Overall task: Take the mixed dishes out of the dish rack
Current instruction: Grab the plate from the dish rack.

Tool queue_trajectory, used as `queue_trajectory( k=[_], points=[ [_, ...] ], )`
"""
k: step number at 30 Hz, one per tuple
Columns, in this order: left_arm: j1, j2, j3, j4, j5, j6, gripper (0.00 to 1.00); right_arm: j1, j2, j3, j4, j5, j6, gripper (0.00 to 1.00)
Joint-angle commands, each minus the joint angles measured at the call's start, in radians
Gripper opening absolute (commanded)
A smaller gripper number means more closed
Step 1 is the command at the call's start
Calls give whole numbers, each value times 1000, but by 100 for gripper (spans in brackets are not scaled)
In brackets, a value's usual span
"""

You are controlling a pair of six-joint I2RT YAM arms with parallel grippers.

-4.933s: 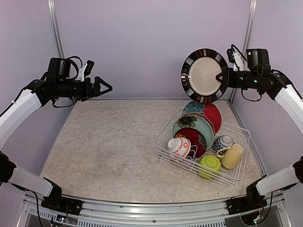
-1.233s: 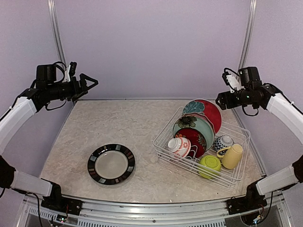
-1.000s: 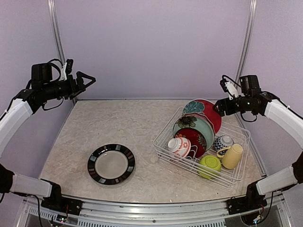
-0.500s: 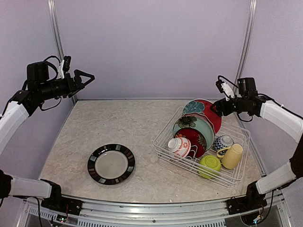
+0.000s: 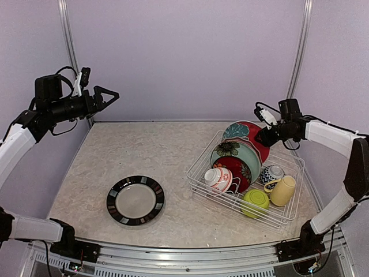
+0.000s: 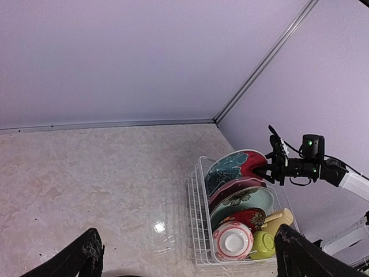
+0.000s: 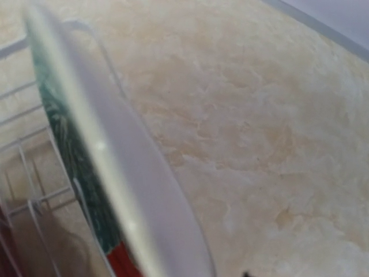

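Note:
The white wire dish rack (image 5: 288, 214) stands at the right of the table. It holds a red-and-teal floral plate (image 5: 247, 131) at the back, a pale teal plate (image 5: 236, 154), a red floral plate (image 5: 239, 170), a red-white bowl (image 5: 218, 178), a blue-white bowl (image 5: 270, 175), a lime green bowl (image 5: 255, 201) and a pale yellow mug (image 5: 283, 190). My right gripper (image 5: 260, 137) is open at the red-and-teal plate's right rim (image 7: 109, 150), which crosses the left half of the right wrist view. My left gripper (image 5: 109, 94) is open and empty, high at the back left. The black-rimmed plate (image 5: 135, 200) lies flat on the table.
The marble table (image 5: 144, 150) runs from the back wall to a metal rail at the near edge. Lilac walls close in the back and both sides. The rack also shows in the left wrist view (image 6: 196, 231).
The black-rimmed plate, earlier held up by my right gripper, lies on the table at the left. My right gripper has come down and left to the red-and-teal plate's rim. The left arm barely moved.

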Motion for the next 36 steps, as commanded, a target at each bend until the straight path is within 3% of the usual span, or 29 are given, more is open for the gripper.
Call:
queue_trajectory(
  k=[1, 9, 18, 36],
  points=[
    [-10, -18, -29, 31, -7, 24, 99, -10, 34, 36, -38, -62, -61, 37],
    [-18, -38, -44, 54, -4, 28, 99, -11, 38, 36, -51, -99, -70, 15],
    [-19, -31, -47, 59, 6, 22, 99, 7, 3, 50, -96, -91, -49, 0],
    [-20, -15, -47, 62, 25, 12, 99, 52, -211, 23, -93, 20, 73, 0]
  ],
)
